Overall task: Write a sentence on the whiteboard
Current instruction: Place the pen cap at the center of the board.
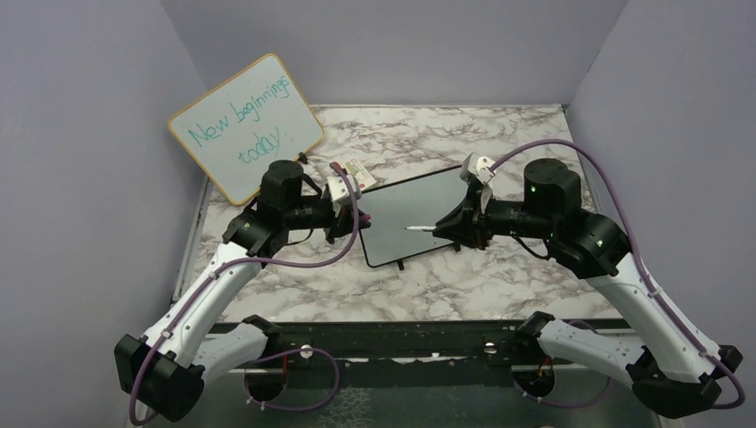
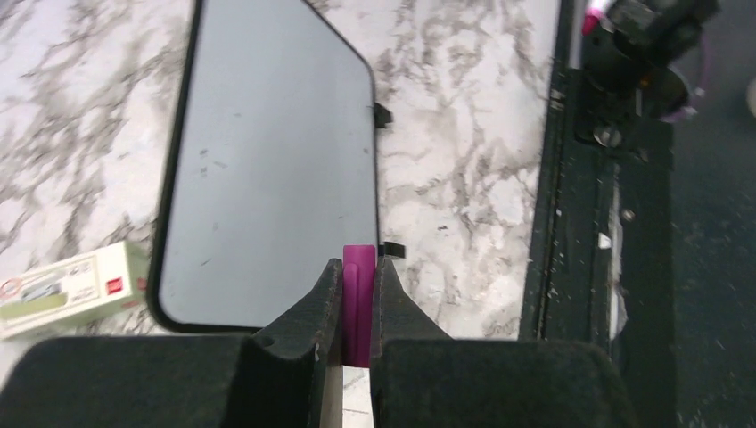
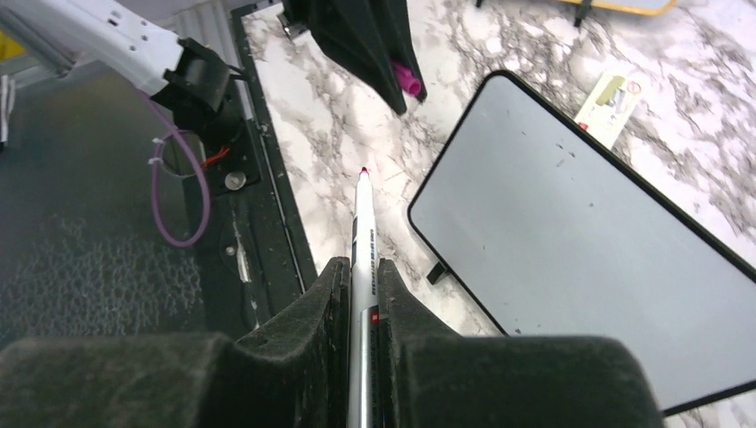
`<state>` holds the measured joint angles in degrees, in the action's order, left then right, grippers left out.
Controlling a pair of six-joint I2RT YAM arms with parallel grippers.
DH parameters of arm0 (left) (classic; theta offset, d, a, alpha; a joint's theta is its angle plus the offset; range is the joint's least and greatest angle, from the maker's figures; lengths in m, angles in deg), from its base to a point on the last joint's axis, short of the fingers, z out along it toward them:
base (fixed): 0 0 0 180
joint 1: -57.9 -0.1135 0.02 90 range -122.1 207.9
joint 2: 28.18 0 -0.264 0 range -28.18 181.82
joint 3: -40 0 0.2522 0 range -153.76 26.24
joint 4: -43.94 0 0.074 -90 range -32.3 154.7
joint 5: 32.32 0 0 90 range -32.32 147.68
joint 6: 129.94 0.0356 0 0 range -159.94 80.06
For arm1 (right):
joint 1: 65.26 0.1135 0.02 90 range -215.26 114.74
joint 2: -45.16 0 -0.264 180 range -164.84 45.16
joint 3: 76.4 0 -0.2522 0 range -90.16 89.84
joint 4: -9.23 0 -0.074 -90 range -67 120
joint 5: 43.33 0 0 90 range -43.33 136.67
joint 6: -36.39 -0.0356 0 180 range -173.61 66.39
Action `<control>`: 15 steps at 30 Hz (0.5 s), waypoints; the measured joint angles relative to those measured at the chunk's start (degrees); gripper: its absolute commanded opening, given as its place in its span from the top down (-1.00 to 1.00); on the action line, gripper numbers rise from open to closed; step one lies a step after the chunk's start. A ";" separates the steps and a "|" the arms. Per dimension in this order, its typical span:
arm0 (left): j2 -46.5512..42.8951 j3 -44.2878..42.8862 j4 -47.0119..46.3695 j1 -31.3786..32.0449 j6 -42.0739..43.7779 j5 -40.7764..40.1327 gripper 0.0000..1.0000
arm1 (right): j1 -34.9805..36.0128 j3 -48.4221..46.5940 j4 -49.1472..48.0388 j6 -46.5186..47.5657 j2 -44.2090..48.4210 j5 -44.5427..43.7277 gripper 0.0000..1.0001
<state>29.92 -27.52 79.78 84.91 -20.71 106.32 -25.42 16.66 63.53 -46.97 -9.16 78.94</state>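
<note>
Top external view: the whiteboard (image 1: 401,214) lies flat on the marble table (image 1: 499,285), between the two arms. Its long axis runs roughly left to right, with the right end angled slightly away from the bases. Its two small feet are on the near edge. No sentence is visible on its face; only a few faint specks show.

Right end effector (image 3: 361,263): pressed onto the barrel of a marker (image 3: 361,214), uncapped, pink tip forward. The marker points toward the robot's left, roughly in line with the board's long axis. In the top external view the tip sits over the board's near half. In the right wrist view it projects onto bare marble just beside the board's near corner. Judgement: the tip is held above the surface and not in contact, well clear of the board. This arm is the one placed to write, and the board lies below and slightly beyond the tip.

Left end effector (image 2: 358,267): pinching a magenta cap (image 2: 358,308), held beside the board's left short edge and clear of its face.

Surface and room: the board face is smooth and unobstructed. The board looks light and is not clamped, so it may slide under pen pressure. A small box (image 1: 354,171) lies just off the far left corner. A wood-framed board (image 1: 245,125) with teal writing leans at the far left, well apart.
</note>
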 measured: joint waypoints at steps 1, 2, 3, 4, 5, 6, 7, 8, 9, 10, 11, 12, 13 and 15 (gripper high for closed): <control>-0.28 0.00 -0.59 0.00 -1.05 -2.05 1.00 | 0.00 0.96 -0.72 -0.44 0.55 -1.07 0.99; -0.52 0.00 -1.16 0.00 -2.95 -4.70 1.00 | 0.00 1.92 -1.31 -0.83 1.05 -2.05 0.99; -0.66 0.00 -1.49 0.00 -4.20 -6.99 1.00 | 0.00 2.82 -1.90 -1.22 1.44 -3.02 0.99; -0.74 -0.04 -1.79 0.00 -6.01 -9.79 1.00 | 0.00 3.58 -2.51 -1.66 1.70 -3.87 0.99; -0.79 -0.17 -1.99 0.00 -8.39 -14.03 1.00 | 0.00 4.35 -3.41 -2.10 1.86 -4.96 0.99; -0.79 -0.22 -2.16 0.00 -9.75 -16.41 1.00 | 0.00 4.85 -4.00 -2.32 1.90 -5.86 0.99; -0.79 -0.26 -2.29 0.00 -11.43 -19.10 1.00 | 0.00 5.38 -4.52 -2.60 1.90 -6.93 0.99; -0.76 -0.37 -2.25 -0.02 -13.03 -21.92 1.00 | 0.00 5.79 -4.92 -2.82 1.84 -8.09 1.00; -0.68 -0.61 -2.16 -0.11 -14.73 -25.05 1.00 | 0.00 6.08 -5.11 -3.10 1.73 -9.29 0.99; -0.44 -1.03 -2.08 -0.35 -16.44 -27.93 1.00 | 0.00 6.34 -5.25 -3.32 1.70 -10.51 1.00; -0.11 -1.38 -2.05 -0.66 -18.01 -30.77 1.00 | 0.00 6.54 -5.42 -3.58 1.73 -11.39 0.99; 0.24 -1.60 -1.99 -1.03 -19.43 -32.89 1.00 | 0.00 6.71 -5.60 -3.72 1.75 -12.37 0.99; 0.85 -1.73 -2.01 -1.77 -21.24 -35.45 1.00 | 0.00 6.86 -5.90 -3.87 1.84 -13.20 0.99; 2.03 -1.73 -1.79 -3.26 -23.80 -38.88 1.00 | 0.00 7.32 -6.64 -4.31 2.08 -14.86 1.00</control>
<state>31.96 -29.25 77.99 81.65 -44.52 67.44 -25.42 23.98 56.88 -51.28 -7.09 64.08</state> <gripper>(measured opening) 0.087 0.167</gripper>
